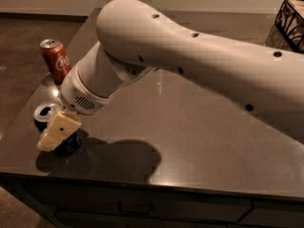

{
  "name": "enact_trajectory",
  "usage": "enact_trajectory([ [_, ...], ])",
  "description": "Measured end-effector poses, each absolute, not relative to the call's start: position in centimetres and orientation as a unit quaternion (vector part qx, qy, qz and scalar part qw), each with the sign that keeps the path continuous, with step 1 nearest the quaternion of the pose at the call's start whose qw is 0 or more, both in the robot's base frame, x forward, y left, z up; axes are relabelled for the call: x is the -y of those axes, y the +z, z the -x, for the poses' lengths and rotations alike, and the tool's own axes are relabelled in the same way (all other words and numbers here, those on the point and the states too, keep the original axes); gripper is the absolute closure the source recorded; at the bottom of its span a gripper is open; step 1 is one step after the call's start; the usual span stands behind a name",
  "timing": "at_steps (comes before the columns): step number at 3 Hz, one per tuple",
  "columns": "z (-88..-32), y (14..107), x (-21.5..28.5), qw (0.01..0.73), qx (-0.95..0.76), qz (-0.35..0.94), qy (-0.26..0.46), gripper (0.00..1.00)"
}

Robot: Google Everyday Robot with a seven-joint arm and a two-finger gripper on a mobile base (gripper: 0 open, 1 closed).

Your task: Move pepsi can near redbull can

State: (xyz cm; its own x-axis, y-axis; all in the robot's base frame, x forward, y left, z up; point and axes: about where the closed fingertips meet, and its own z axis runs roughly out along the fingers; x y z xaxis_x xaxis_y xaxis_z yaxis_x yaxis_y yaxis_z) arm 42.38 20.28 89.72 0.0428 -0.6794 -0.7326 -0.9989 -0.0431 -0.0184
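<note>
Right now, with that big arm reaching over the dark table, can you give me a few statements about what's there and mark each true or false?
1. The gripper is down at the pepsi can, near the front left corner of the table. True.
2. The red cola can lies on its side. False: it stands upright, behind the pepsi can.
3. A redbull can stands right beside the pepsi can. False: none is in view.
4. A dark basket shows at the far right. True.
5. The pepsi can is lifted high above the table. False: it is down at the tabletop.
</note>
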Motion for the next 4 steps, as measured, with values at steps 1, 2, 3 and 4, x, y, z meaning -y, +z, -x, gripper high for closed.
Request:
enact_trajectory([
  [1,-42.3,89.8,-20.6,0.279,-0.629,0.666,0.289,0.47],
  [2,-42.9,90.9,-20.0,0.286,-0.631,0.656,0.298,0.72],
  [3,-45.7,92.1,-17.5,0.301,-0.655,0.629,0.292,0.95],
  [4,-50.9,92.7,-12.6,0.319,-0.695,0.588,0.264,1.0],
])
